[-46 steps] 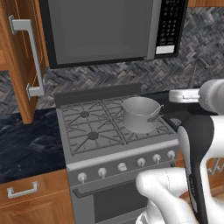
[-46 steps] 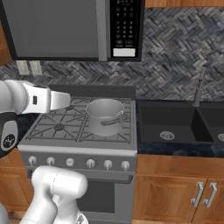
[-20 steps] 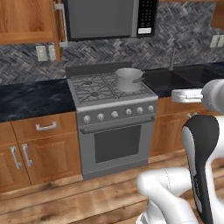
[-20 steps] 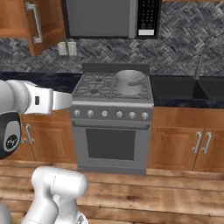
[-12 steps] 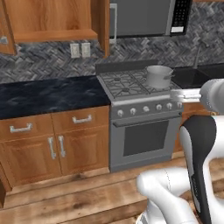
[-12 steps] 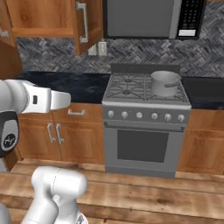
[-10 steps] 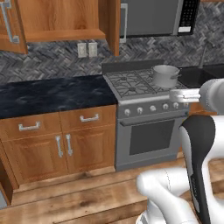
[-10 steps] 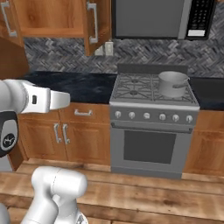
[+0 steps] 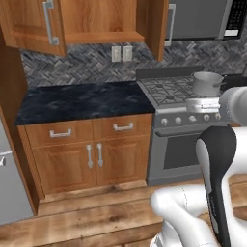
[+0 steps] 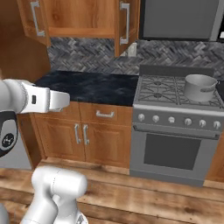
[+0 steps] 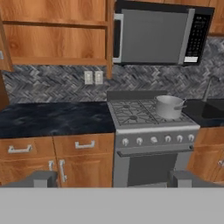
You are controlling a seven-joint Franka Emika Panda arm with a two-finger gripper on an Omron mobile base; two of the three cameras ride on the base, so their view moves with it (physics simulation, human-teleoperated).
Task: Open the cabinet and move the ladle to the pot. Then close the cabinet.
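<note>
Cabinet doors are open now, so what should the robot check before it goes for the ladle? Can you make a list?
1. Cabinet doors swung open: ok, both stand out from the frame.
2. Ladle seen inside the cabinet: cannot tell, the parts of the shelves in view look bare.
3. Pot ready on the stove: ok, it sits upright on a front burner.
4. Gripper open and holding nothing: ok, its tips stand wide apart with nothing between them.
5. Counter under the cabinet free of clutter: ok.
6. Gripper close enough to the cabinet: not ok, it is well back from it.
</note>
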